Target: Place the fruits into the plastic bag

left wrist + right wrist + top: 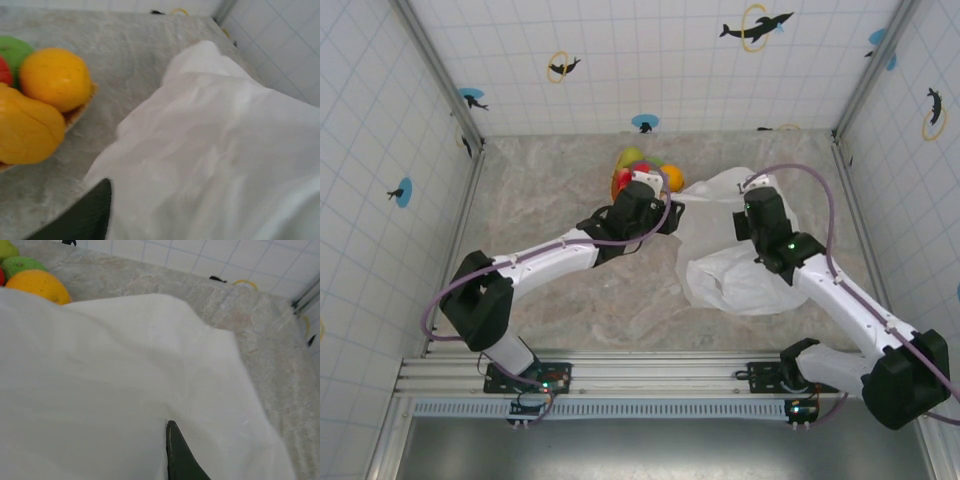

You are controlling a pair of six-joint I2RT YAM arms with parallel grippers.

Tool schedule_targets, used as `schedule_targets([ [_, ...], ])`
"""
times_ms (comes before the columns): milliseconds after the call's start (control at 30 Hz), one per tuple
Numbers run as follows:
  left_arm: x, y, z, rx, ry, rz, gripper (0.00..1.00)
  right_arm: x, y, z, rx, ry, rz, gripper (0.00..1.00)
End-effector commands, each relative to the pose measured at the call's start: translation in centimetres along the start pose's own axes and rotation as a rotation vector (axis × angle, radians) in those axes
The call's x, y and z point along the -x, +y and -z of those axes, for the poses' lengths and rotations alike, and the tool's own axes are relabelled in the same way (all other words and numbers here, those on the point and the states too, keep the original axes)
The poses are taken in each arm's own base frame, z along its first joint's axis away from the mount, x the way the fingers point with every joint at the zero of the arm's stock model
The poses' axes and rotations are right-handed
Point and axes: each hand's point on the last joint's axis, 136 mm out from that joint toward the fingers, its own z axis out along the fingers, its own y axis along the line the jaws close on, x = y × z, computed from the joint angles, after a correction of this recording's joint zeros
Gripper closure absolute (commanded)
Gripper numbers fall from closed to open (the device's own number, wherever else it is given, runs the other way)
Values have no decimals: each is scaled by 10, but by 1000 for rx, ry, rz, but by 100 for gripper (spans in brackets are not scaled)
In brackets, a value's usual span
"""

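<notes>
Left gripper and right gripper are meeting the plastic bag at its far end, one from each side, probably to spread its mouth toward the pile. Whether either is pinching film I cannot tell: each wrist view is giving one dark finger against white folds. Beyond the bag, the fruits are sitting heaped, none bagged yet. Up close, the left wrist view is catching the tan plate under an orange fruit; overhead, the pile is reading as a knot of colours partly under the arm.
</notes>
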Motion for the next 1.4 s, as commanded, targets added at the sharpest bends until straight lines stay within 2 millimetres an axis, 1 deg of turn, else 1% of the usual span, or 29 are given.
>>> schedule_targets([
  [0,28,24,21,140,-137,-43,26,-11,24,-1,180,89,-96,100],
  [67,20,32,28,163,-131,-55,16,-10,24,-2,225,106,-135,100],
  [100,13,35,31,165,-114,-59,14,-10,24,-2,241,114,-152,100],
  [133,10,34,34,153,-109,-59,13,-9,23,-2,255,118,-169,100],
  [167,-7,39,35,148,-76,-58,12,-9,22,-3,271,124,-189,100],
  [200,-19,39,36,125,-50,-45,11,-10,21,-4,286,136,-208,100],
  [300,-45,37,39,69,6,22,10,-11,18,-6,331,154,-266,100],
  [367,-59,38,41,48,30,89,9,-12,15,-7,346,160,-298,100],
  [467,-73,34,45,0,35,182,8,-13,16,-8,387,161,-355,100],
  [533,-86,33,44,-22,39,216,8,-12,18,-9,420,159,-390,100],
  [600,-96,31,37,-44,60,245,8,-10,19,-9,445,152,-422,100],
  [700,-106,29,22,-45,96,250,9,-3,18,-8,477,142,-455,100],
  [800,-108,23,11,-71,106,239,10,0,16,-7,493,142,-480,100],
  [900,-108,20,7,-85,105,220,10,-1,14,-9,499,158,-495,100],
  [967,-110,21,7,-87,105,196,11,1,20,-7,546,167,-493,99],
  [1033,-110,22,5,-86,100,161,16,-1,26,-5,584,182,-466,99],
  [1067,-107,19,4,-94,92,143,20,-3,30,-4,608,190,-430,98],
  [1100,-103,16,2,-106,83,127,27,-5,33,-2,631,197,-388,98],
  [1133,-99,13,0,-117,76,118,35,-7,35,0,639,205,-354,98],
  [1167,-96,10,-3,-126,73,112,45,-9,35,1,638,209,-315,97],
  [1233,-88,3,-8,-142,67,117,62,-10,30,2,593,210,-243,96],
  [1333,-73,-11,-9,-196,48,144,93,-12,11,-3,398,221,-103,90],
  [1367,-68,-14,-8,-206,40,159,100,-12,4,-3,315,228,-45,88],
])
